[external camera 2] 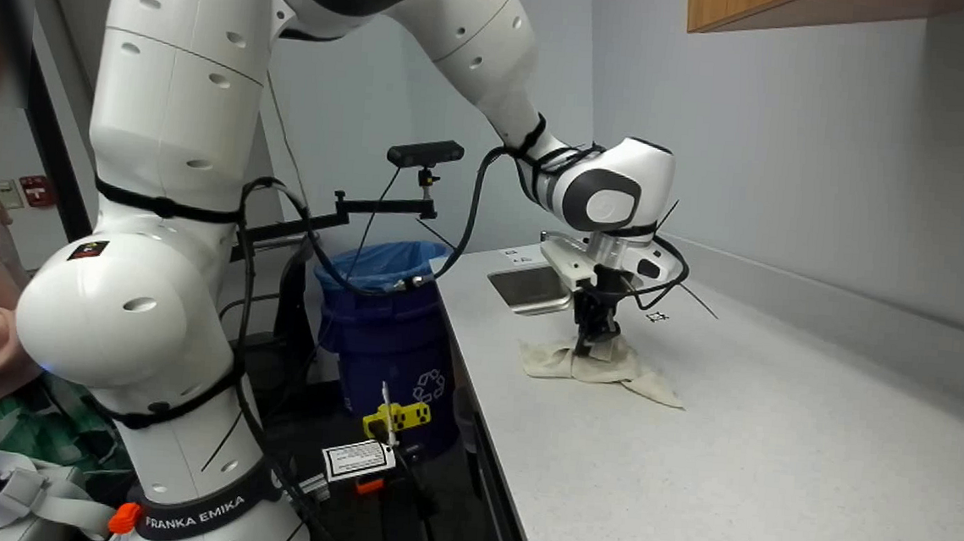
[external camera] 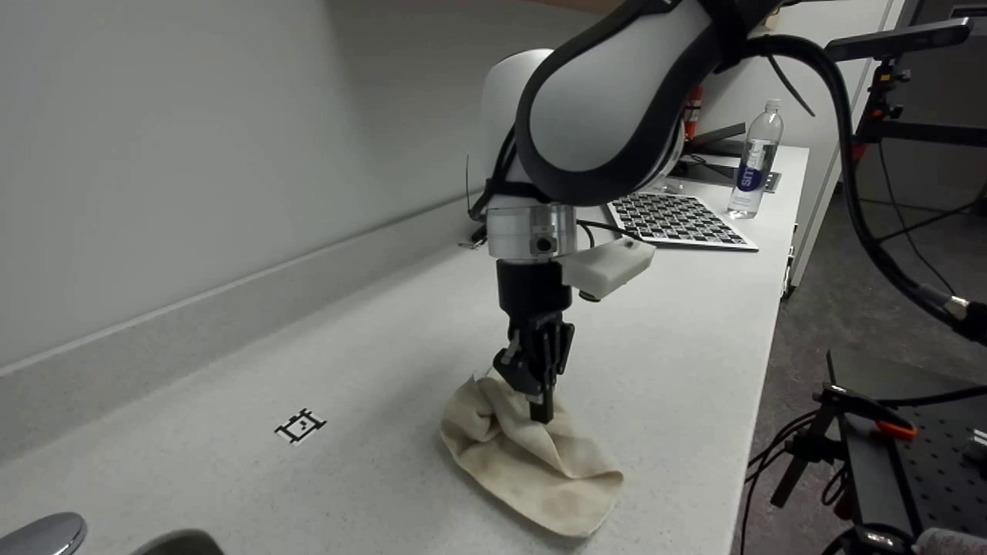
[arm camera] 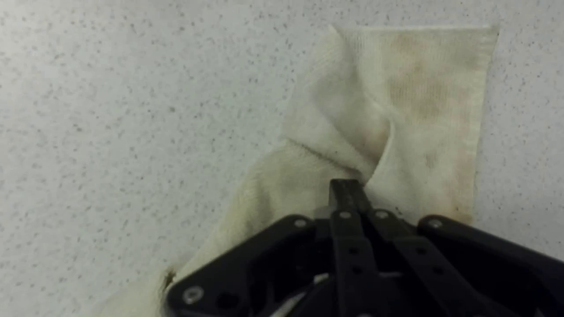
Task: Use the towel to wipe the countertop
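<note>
The cream towel (external camera: 540,470), with brownish stains, lies crumpled on the pale speckled countertop (external camera: 370,478). It also shows in an exterior view (external camera 2: 548,362) and in the wrist view (arm camera: 418,88). My gripper (external camera: 542,412) points down at a slight tilt into the towel's middle. In the wrist view, the fingertips (arm camera: 348,189) are together, and folds of the towel run toward them. The gripper is shut on the towel; the pinched part is hidden by the fingers. The cloth is bunched up around and behind the fingers, and its outer parts spread flat on the countertop.
A wall with a backsplash (external camera: 231,324) runs along the countertop. A sink (external camera 2: 531,289) and faucet (external camera: 46,536) are at one end. A checkered board (external camera: 678,220) and a water bottle (external camera: 756,162) stand at the other. A small printed marker (external camera: 301,426) lies near the towel.
</note>
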### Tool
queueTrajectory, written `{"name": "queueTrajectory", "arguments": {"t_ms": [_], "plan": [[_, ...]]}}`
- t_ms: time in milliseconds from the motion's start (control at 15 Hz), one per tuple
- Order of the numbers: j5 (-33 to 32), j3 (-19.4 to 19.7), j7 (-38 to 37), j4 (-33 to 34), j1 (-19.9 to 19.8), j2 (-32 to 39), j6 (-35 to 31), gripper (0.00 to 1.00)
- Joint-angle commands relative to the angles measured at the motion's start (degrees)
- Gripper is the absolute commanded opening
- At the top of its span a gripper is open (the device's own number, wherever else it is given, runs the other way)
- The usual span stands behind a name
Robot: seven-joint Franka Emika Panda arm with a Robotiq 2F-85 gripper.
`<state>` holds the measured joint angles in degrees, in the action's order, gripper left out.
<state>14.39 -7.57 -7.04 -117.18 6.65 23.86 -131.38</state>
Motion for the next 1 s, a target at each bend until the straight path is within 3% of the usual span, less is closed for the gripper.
{"name": "queueTrajectory", "arguments": {"t_ms": [0, 467, 933], "plan": [[0.14, 0.08, 1.36, 0.91, -0.37, 1.61, -0.48, 0.0], [-0.39, 1.43, -0.09, 6.5, -0.49, 6.97, -0.01, 0.0], [-3.02, 3.48, -2.56, 18.0, 0.43, 13.64, 0.04, 0.0]]}}
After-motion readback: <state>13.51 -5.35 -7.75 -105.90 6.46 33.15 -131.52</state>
